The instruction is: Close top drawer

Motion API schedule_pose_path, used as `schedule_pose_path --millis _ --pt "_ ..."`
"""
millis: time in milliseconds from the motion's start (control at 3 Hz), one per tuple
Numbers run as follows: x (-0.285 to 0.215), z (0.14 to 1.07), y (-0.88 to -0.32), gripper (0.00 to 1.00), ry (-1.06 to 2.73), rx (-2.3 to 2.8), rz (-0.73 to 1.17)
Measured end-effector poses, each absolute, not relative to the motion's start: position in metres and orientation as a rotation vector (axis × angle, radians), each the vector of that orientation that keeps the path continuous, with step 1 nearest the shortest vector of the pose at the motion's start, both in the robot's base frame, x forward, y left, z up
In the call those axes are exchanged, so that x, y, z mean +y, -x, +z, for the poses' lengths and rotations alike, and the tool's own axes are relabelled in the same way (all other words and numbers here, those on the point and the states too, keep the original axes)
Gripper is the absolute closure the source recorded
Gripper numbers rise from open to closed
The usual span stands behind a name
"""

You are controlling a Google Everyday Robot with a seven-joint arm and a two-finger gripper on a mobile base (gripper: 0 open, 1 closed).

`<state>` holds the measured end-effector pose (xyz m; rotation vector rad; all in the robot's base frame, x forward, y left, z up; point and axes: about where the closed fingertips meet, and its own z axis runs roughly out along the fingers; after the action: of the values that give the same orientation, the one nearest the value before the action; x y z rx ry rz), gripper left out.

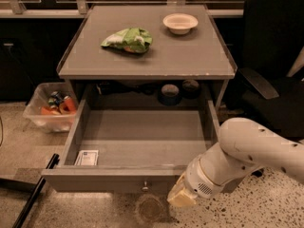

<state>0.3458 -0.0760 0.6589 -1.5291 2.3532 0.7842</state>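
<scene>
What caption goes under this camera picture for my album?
Gripper low at the front of the open top drawer, right of its knob.

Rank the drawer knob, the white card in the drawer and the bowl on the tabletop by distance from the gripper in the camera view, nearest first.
1. Knob on the top drawer front: just left of the gripper, which sits low at the front's right part.
2. White card: inside the drawer, front-left corner.
3. Bowl: far back on the tabletop, right side.

One top drawer: one card inside it, one gripper at its front, one bowl and one bag above.
</scene>
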Motion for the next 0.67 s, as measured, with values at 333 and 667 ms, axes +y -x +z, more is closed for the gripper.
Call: schedule_pose_path --millis 333,667 --pt "-0.075 0.635 -0.368 0.58 1.536 2.352 0.757" --pt "-0.074 0.631 -0.378 0.35 1.540 2.341 0.739"
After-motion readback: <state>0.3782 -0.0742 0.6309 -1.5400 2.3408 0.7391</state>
